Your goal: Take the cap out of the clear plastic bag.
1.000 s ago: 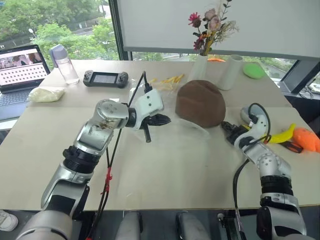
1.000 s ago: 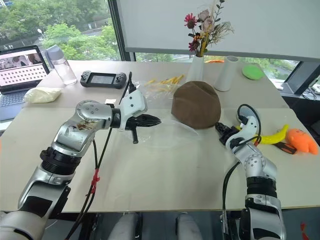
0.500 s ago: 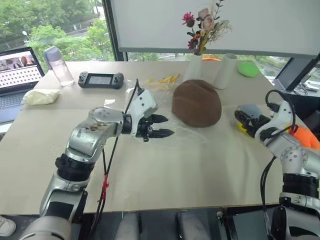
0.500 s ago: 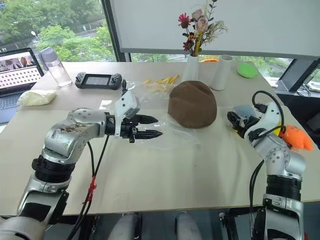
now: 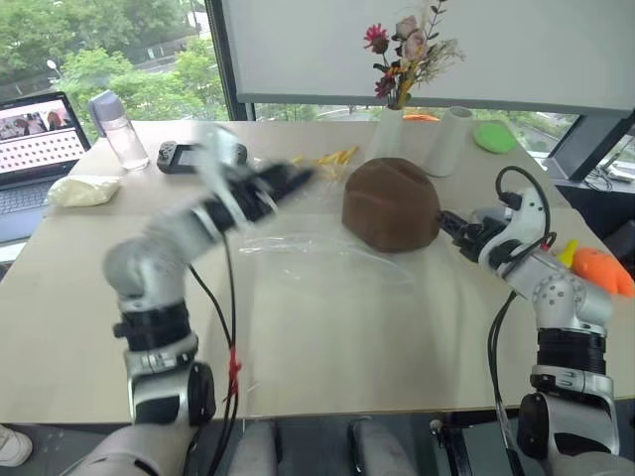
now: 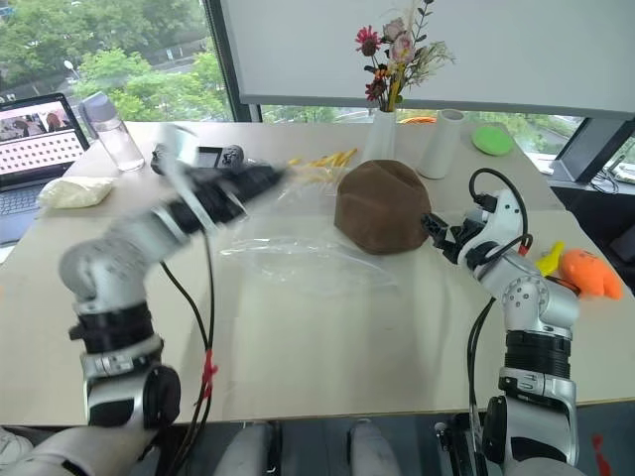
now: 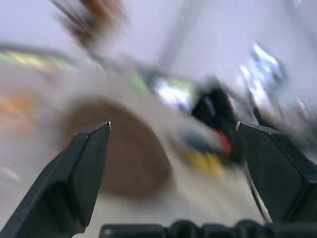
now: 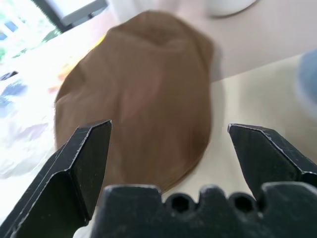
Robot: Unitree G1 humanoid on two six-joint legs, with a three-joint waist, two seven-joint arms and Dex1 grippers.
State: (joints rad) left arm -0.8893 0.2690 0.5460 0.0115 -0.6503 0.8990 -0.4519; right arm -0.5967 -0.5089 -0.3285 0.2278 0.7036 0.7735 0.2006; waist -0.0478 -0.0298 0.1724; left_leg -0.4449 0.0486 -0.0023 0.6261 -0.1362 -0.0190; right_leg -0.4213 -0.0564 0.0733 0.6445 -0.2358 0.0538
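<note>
The dark brown cap (image 5: 390, 203) sits dome-up on the table, beyond its middle. The clear plastic bag (image 5: 310, 254) lies flat and crinkled in front of it and to its left, its far edge reaching the cap's base. My left gripper (image 5: 290, 178) is raised above the table left of the cap, blurred by motion; the left wrist view shows it (image 7: 173, 126) open and empty, facing the cap (image 7: 124, 144). My right gripper (image 5: 451, 226) hangs just right of the cap, open and empty, and the cap (image 8: 143, 89) lies close ahead between its fingers.
A laptop (image 5: 40, 134), a bottle (image 5: 121, 129), a game controller (image 5: 184, 154) and a white pouch (image 5: 87, 188) are at the back left. A flower vase (image 5: 389, 129), a white cylinder (image 5: 451, 139) and yellow sticks (image 5: 332, 159) stand behind the cap. An orange toy (image 5: 605, 270) lies far right.
My left gripper opened, let the bag go and swung up and back to the left. The bag settled flat on the table. My right gripper opened fully and moved in beside the cap.
</note>
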